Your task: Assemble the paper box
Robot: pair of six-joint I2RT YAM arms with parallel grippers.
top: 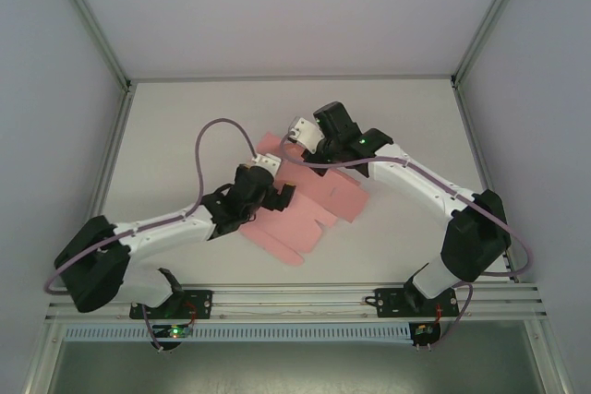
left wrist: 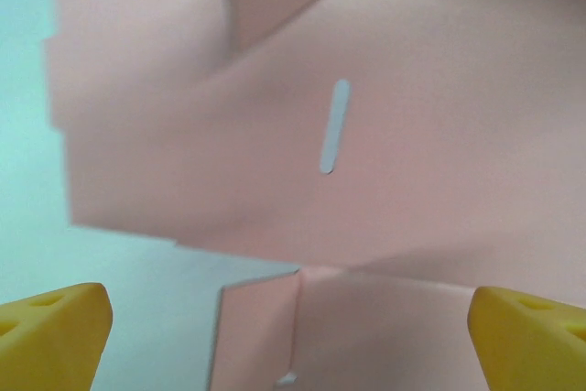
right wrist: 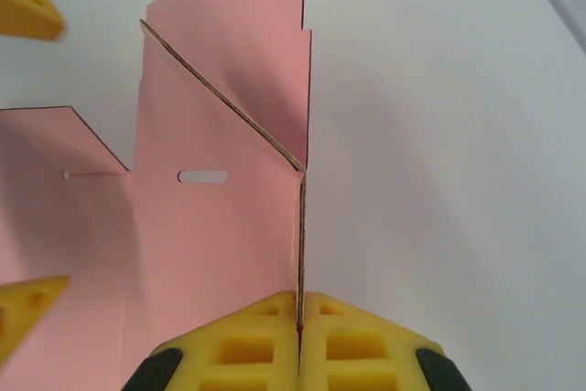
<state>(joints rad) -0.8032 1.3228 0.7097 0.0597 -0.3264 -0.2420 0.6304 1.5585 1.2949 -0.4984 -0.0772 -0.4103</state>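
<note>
pink box [top: 309, 209], a mostly flat sheet, lies mid-way across the desk [top: 185, 136]. right tool [right wrist: 299, 304] pinches a raised flap [right wrist: 229, 61] at its 12 o'clock edge; left tool [left wrist: 293, 318] hangs spread wide at 10 o'clock. risk: with one thin grip, the flap may slip or tear, or the sheet may slide.
</note>
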